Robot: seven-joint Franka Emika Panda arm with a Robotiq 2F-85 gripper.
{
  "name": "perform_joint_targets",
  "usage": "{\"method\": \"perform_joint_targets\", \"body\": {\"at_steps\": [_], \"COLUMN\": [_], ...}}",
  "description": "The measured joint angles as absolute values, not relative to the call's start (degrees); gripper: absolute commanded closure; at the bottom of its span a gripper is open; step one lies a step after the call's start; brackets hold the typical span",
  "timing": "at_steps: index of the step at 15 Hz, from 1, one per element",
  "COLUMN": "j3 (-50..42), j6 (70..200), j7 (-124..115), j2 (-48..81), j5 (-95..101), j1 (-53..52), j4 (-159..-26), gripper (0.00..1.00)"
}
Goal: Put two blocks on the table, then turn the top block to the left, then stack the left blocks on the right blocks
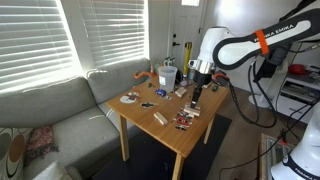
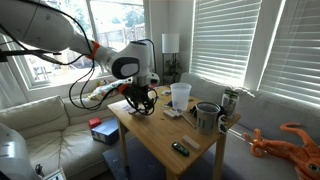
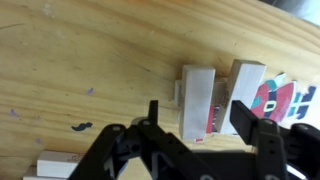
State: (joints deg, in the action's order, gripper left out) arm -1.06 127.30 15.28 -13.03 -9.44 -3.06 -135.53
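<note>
The light-wood table point(image 1: 150, 110) shows in both exterior views point(image 2: 165, 140). In the wrist view, a pale-tan block point(image 3: 198, 98) lies across another block between my open fingers, and a third block point(image 3: 243, 90) lies just to its right. A fourth pale block point(image 3: 58, 163) lies at the lower left. My gripper point(image 3: 200, 122) is open and hangs low over the middle block without gripping it. It also shows in both exterior views point(image 1: 197, 93) point(image 2: 140, 101). One lone block point(image 1: 158, 118) lies nearer the table's front edge.
A white cup point(image 1: 165, 74) point(image 2: 180, 95) and a metal mug point(image 2: 207, 117) stand on the table, and an orange toy point(image 1: 140, 78) lies on the couch. Red-and-black clutter point(image 3: 280, 100) lies beside the blocks. A grey couch point(image 1: 60, 115) is next to the table.
</note>
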Motion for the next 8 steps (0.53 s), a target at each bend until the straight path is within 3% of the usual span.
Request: {"method": "perform_joint_targets", "body": {"at_steps": [8], "j3": [-1.0], "j6": [123.6], "j7": [13.4], "j2": [-14.2], "j5": [-9.4], "j1": [-3.1], "j4": [-134.3], "gripper": [0.00]}}
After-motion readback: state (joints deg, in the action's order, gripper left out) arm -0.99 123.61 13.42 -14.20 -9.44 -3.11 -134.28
